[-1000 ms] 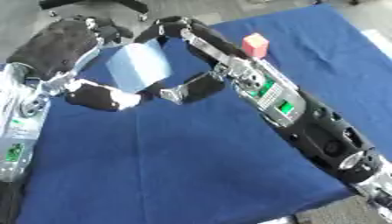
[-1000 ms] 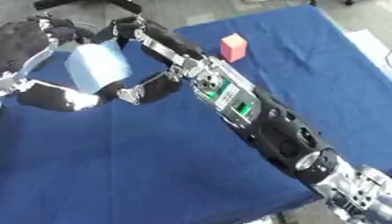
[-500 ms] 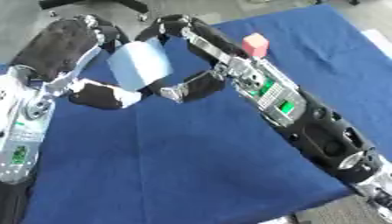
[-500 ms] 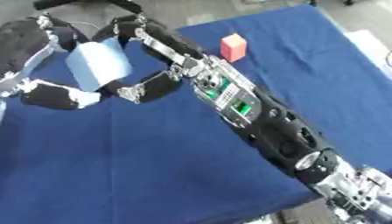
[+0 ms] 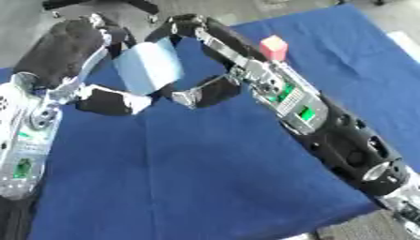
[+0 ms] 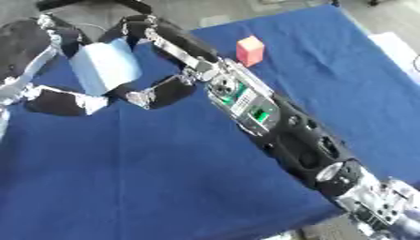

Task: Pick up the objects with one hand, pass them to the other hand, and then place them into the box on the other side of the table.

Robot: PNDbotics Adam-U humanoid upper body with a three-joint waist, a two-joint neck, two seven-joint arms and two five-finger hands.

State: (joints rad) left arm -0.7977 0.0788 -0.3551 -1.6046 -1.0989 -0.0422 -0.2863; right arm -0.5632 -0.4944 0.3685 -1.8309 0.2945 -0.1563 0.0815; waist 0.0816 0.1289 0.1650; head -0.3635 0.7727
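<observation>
While both hands meet above the counter at about 11 o'clock, a pale blue block sits between them, flat-faced, smooth and matte, roughly rectangular, tilted with one broad face toward the camera. Left hand, black with silver joints, comes in from 9 o'clock; its fingers curve over the block's top and left edge, thumb tip below at the block's lower corner. Right hand reaches from 4 o'clock on a long black arm with green-lit panels; its fingers arch over the block's upper right edge and the thumb curls in under the lower right side. Both sets of fingers wrap around the block; exact contact spots cannot be told. Counter is covered in deep blue cloth, slightly creased. Small red-pink cube stands on the cloth at 1 o'clock, just beside the right forearm, apart from the hands.
</observation>
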